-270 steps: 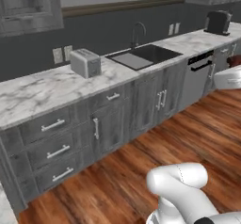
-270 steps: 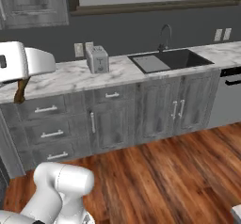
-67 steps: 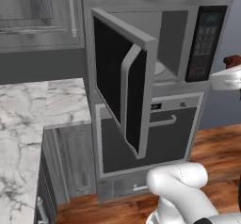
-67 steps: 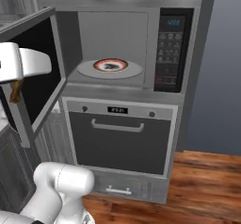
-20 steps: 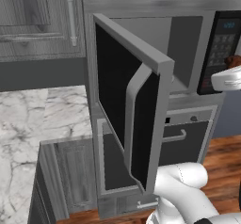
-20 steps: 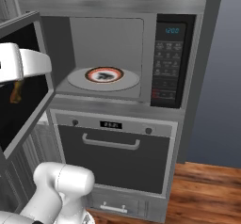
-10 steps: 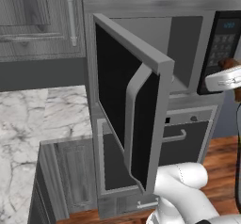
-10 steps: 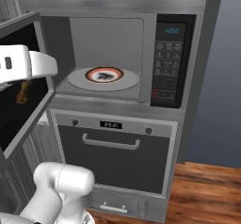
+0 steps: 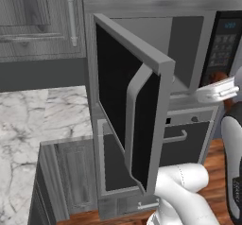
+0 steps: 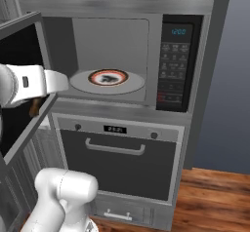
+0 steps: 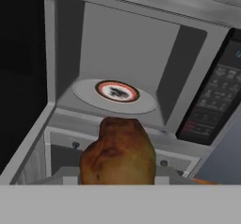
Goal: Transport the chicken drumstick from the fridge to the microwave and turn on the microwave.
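Observation:
The microwave (image 10: 161,11) stands open, its black glass door (image 9: 124,96) swung out to the left. Inside it lies a grey turntable with a round red-rimmed mark (image 10: 108,78); the same turntable (image 11: 115,93) lies ahead in the hand view. The keypad panel (image 10: 172,70) is at the right. My gripper (image 10: 35,103) is shut on the golden-brown chicken drumstick (image 11: 118,153), held in front of the cavity, left of and below the opening. The drumstick hides the fingertips in the hand view. From the left base view the drumstick (image 9: 218,76) peeks above the white hand. The fridge is out of view.
An oven with a horizontal handle (image 10: 114,148) sits right under the microwave. A marble counter (image 9: 28,115) and upper cabinets (image 9: 33,16) lie to the left. The open door juts into the space left of the arm. A dark wall (image 10: 222,80) rises at the right.
The hand with the drumstick has moved forward toward the microwave opening over the last second. Much earlier, the base drove from the sink counter to the microwave.

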